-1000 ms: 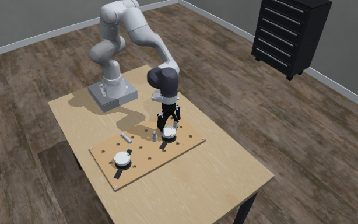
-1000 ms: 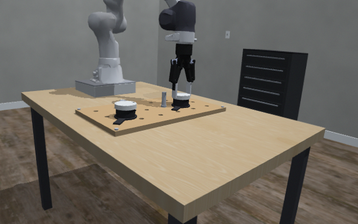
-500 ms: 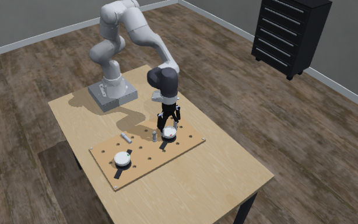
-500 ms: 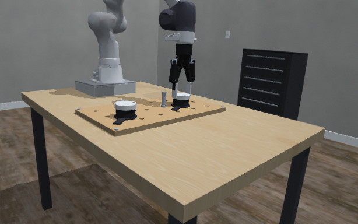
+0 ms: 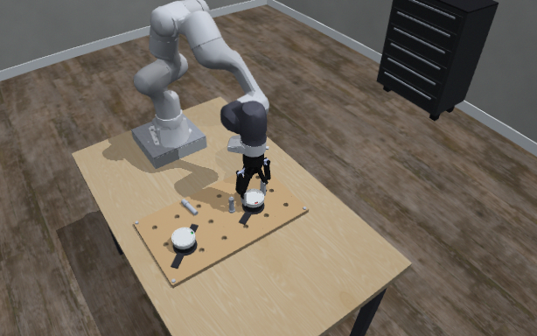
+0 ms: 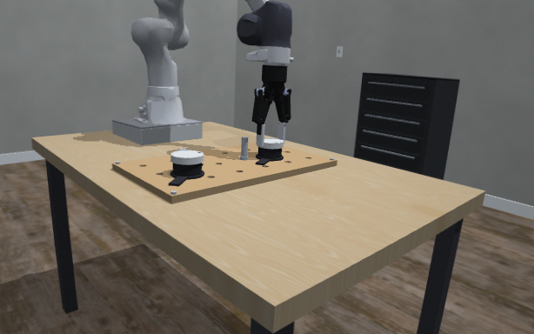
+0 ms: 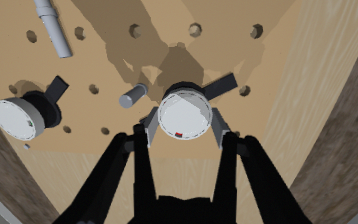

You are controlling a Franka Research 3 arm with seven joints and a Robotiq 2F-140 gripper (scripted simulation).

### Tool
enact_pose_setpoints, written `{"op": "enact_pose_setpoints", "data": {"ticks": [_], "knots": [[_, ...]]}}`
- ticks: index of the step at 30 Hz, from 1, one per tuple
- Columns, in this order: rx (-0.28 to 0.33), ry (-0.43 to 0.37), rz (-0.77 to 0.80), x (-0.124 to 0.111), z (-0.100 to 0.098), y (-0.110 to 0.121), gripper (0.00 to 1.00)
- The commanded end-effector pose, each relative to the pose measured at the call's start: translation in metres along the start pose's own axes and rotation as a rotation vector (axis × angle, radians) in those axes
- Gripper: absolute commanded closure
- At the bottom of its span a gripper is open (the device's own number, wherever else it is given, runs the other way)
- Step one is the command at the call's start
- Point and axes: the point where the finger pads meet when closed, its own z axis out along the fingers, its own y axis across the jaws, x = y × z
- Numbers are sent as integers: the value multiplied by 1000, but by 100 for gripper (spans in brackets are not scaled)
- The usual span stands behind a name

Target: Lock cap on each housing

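Two black housings with white caps stand upright on a drilled wooden board (image 5: 219,229). The right cap (image 5: 253,198) carries a red mark on its rim, seen in the wrist view (image 7: 184,116). My gripper (image 5: 252,192) comes straight down on it and is shut on this cap, one finger pad on each side (image 7: 184,131); it also shows in the exterior view (image 6: 271,138). The left cap (image 5: 183,237) (image 6: 187,163) carries a green mark and sits on its housing, well apart from the gripper; it shows at the wrist view's left edge (image 7: 17,118).
A grey peg (image 5: 231,204) stands upright just left of the gripped cap. Another grey peg (image 5: 189,206) lies flat on the board further left. The arm's base (image 5: 168,140) is at the table's back. A black drawer cabinet (image 5: 433,48) stands beyond the table.
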Motion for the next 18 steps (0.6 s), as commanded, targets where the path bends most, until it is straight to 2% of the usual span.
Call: {"op": "enact_pose_setpoints", "data": {"ticks": [1, 18], "knots": [[-2, 2, 0, 1, 1, 0, 90], [-2, 2, 14, 1, 1, 0, 90]]}}
